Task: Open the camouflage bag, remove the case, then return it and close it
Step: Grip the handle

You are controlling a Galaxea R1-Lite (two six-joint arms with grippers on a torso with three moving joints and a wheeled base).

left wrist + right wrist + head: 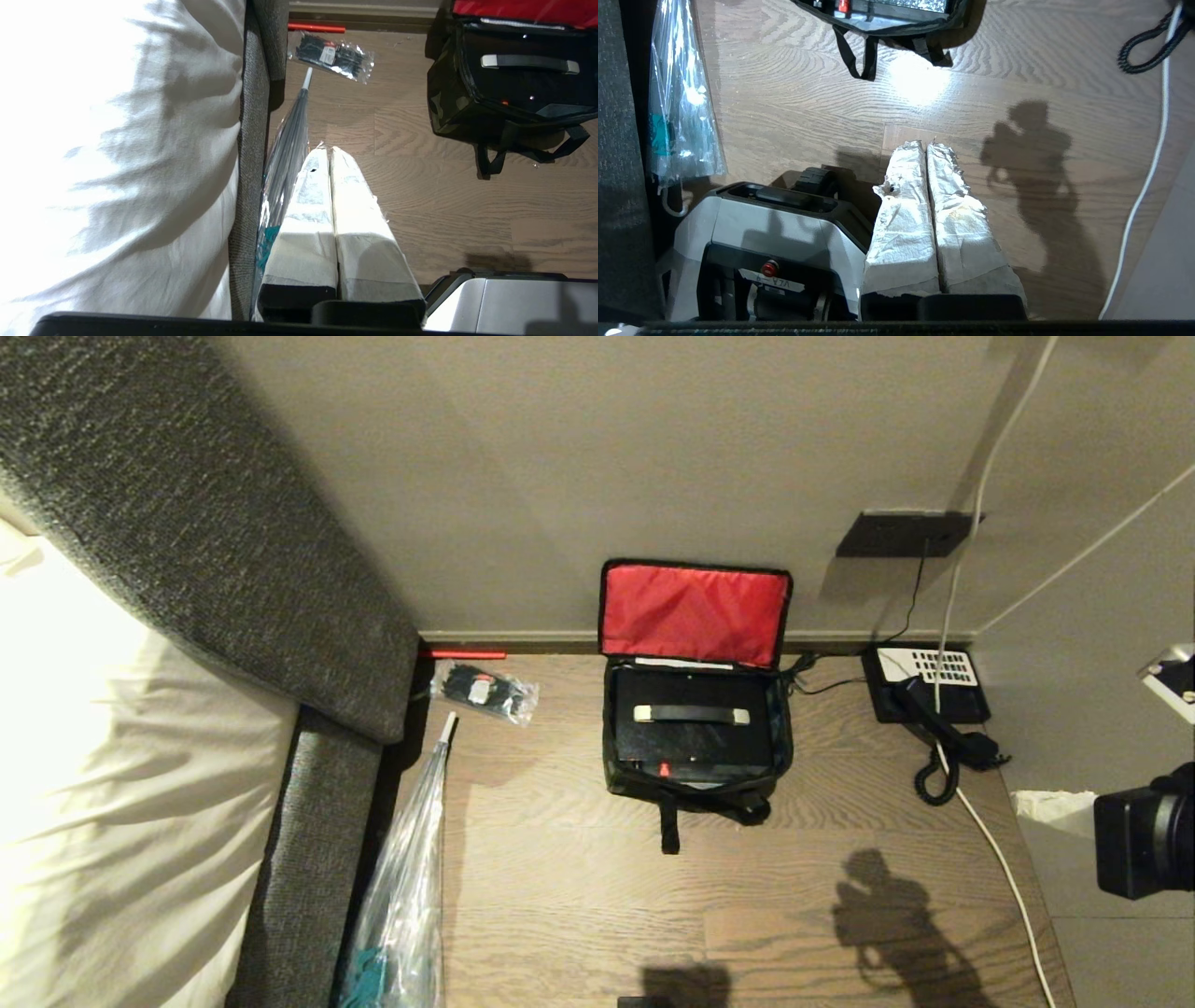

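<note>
The camouflage bag stands on the wooden floor against the wall. Its lid is raised, showing the red lining. The black case lies inside it, with a silver-ended handle on top and a small red mark near the front edge. In the left wrist view the bag and case lie ahead of my left gripper, which is shut and empty, well short of the bag. My right gripper is also shut and empty, above the floor, short of the bag's front straps.
A black phone with white keys sits to the right of the bag, with a white cable running past it. A clear packet and a plastic-sleeved umbrella lie to the left, beside a grey upholstered frame. My base is near.
</note>
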